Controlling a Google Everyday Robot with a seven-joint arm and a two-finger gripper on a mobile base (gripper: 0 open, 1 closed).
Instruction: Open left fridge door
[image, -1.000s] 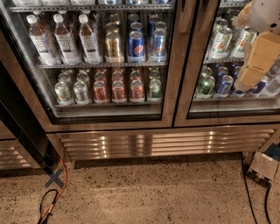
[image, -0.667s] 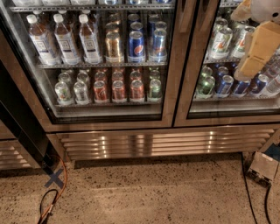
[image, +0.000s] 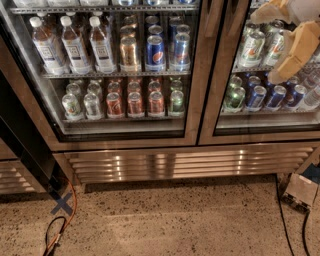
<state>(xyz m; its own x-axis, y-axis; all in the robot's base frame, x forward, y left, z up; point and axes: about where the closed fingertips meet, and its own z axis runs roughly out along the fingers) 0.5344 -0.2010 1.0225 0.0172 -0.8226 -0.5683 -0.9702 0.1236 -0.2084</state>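
Filling the left and middle of the frame: left fridge door (image: 127, 141), seen from above and slightly tilted. Large glass pane, wide brushed bronze-steel frame, thin black inner edge round the glass. Shut, lying flush with the right door (image: 260, 133) along a shared upright post right of centre. Behind the pane, upper shelf: three clear bottles (image: 75, 44) with white caps at upper left, then tall cans (image: 155, 50) in gold and blue. Lower shelf: a row of short cans, silver-green and red. Gripper (image: 267, 45) at upper right of the frame, in front of the right door's glass, well apart from the left fridge door and not touching its frame. Spread wide, beige padded fingers (image: 296, 49) splayed with cans showing through the gap. Below both doors, ribbed steel grille (image: 190, 162) catching bright reflections. Speckled floor (image: 175, 222) across the bottom. Orange cable (image: 70, 212) and blue tape cross (image: 62, 203) at lower left, beside a dark slanting panel (image: 22, 135) along the left edge.
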